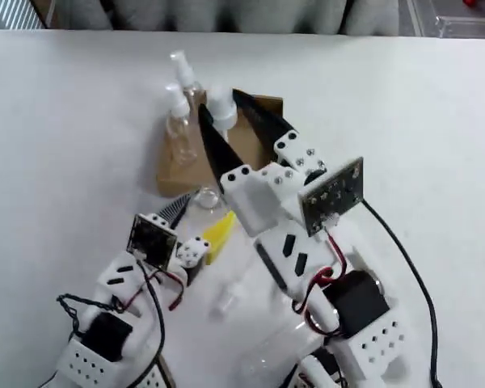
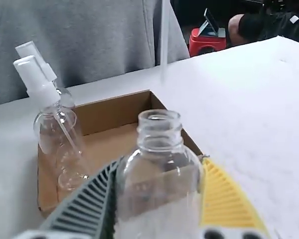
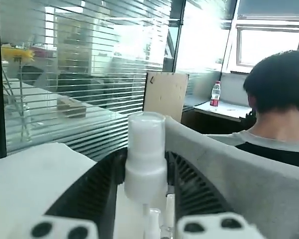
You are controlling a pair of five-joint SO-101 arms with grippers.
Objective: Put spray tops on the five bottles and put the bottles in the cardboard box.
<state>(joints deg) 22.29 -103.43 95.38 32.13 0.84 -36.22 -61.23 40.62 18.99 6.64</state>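
Note:
My left gripper [image 1: 200,212] [image 2: 162,167], with one grey and one yellow finger, is shut on an uncapped clear bottle [image 1: 205,197] [image 2: 159,132] standing upright just in front of the cardboard box [image 1: 250,145] [image 2: 114,112]. My right gripper [image 1: 220,103] [image 3: 145,158], with black fingers, is shut on a white spray top [image 1: 222,108] [image 3: 145,137] raised over the box. Its thin dip tube [image 2: 164,50] hangs down above and behind the open bottle neck. Two bottles with spray tops [image 1: 180,125] [image 2: 57,134] stand in the box's left part.
A loose white spray top [image 1: 226,296] lies on the white table between the two arm bases. A clear bottle [image 1: 279,349] lies near the right arm's base. Open table surface stretches left and right of the box.

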